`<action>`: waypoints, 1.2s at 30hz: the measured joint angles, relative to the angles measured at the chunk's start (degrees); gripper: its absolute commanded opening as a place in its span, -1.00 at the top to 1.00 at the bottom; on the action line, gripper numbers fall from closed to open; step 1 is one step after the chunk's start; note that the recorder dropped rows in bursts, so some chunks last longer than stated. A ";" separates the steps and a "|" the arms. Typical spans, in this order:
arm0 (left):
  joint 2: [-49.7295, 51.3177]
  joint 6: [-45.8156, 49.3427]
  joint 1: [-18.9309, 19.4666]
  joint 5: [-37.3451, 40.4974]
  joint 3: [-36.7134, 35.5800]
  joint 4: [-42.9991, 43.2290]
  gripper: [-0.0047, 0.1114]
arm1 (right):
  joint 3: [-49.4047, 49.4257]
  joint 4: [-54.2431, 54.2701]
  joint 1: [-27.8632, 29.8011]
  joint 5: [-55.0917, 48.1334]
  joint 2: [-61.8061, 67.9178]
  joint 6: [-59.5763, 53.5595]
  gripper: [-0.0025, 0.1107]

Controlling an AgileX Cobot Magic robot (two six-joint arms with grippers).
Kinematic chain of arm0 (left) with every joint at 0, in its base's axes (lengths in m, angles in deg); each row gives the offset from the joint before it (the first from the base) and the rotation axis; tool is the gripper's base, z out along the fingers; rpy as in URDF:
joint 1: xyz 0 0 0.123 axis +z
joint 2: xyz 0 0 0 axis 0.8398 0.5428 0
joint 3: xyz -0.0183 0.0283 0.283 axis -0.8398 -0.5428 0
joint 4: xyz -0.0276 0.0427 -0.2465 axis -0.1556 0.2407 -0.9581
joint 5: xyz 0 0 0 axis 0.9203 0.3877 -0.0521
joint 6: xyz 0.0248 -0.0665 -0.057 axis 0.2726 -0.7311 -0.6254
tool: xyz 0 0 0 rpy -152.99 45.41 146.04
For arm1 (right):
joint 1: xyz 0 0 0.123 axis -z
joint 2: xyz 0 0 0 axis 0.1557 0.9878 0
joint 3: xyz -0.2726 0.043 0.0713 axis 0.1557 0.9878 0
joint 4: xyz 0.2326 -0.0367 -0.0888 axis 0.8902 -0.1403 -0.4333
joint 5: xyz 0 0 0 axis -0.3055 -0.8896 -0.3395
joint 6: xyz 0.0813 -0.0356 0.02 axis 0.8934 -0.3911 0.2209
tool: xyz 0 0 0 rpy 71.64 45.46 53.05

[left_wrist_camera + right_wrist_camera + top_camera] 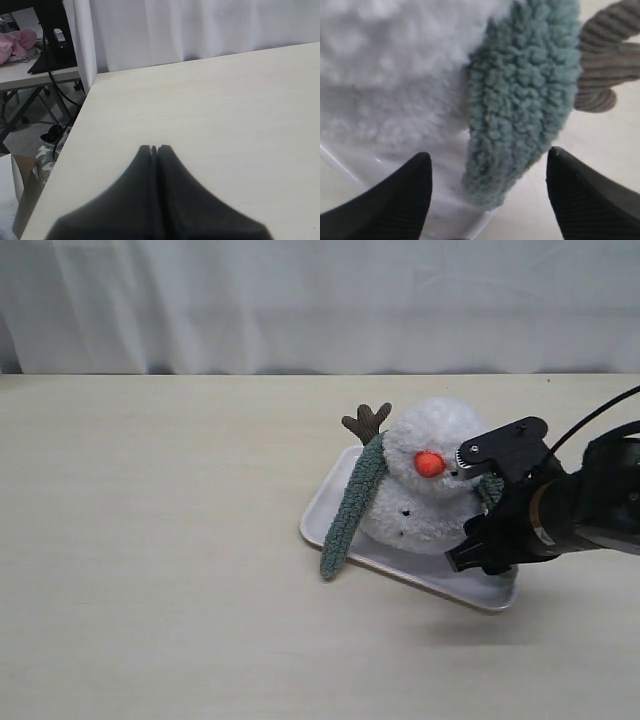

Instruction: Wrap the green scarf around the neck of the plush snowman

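Knit of this fuzzy sort looks light, limp and compressible. The green scarf [350, 510] will likely sag from wherever it is pinched, cling a little to the pile of the plush snowman [420, 502], and drag rather than slide. The snowman looks just as soft and light, so a firm tug could tip it or shift it on the white tray [312, 525] it rests on.

In the exterior view the scarf runs from behind the snowman's neck [405, 492] down the side farther from the arm. It crosses the tray rim, and its rounded end lies on the table [150, 540]. The other end shows in the right wrist view, hanging beside a brown twig arm [605, 60] and reaching the tray's edge. The sensible hold is that end, a little above its rounded tip, where the strip is narrow enough to fit between the pads.

The right gripper [487, 160] is unclenched, its jaws spread wide to either side of the hanging end, and neither pad visibly presses the fleece. Its arm reaches in low from the right, with the wrist close to the snowman's body and the orange nose [428, 463].

The left gripper [156, 148] has its fingers pressed together on nothing. It hovers over bare table, well apart from the tray.
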 measured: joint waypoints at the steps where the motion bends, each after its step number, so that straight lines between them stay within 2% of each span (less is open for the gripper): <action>1: 0.00 0.00 0.00 0.00 0.00 0.00 0.92 | -0.68 -0.44 0.00 -1.47 1.13 0.14 -0.13; 4: 0.00 0.00 0.00 0.00 0.00 0.00 0.92 | -2.27 -1.44 0.00 -5.98 3.72 0.65 -0.11; 7: 0.00 0.00 0.00 0.00 0.00 0.00 0.92 | -2.52 -2.25 0.00 -7.56 4.66 1.06 0.05; 17: 0.00 0.00 0.00 0.00 0.00 0.00 0.92 | -2.65 -2.60 0.00 -0.65 7.90 1.43 0.89; 26: 0.00 0.00 0.00 0.00 0.00 0.00 0.92 | -2.65 0.70 0.00 -0.76 4.69 0.51 0.88; 31: 0.00 0.00 0.00 0.00 0.00 0.00 0.92 | -2.65 13.07 0.00 -0.76 0.00 -8.76 0.88; 36: 0.00 0.00 0.00 0.00 0.00 0.00 0.92 | -2.65 31.57 0.00 -1.70 -3.12 -22.87 0.88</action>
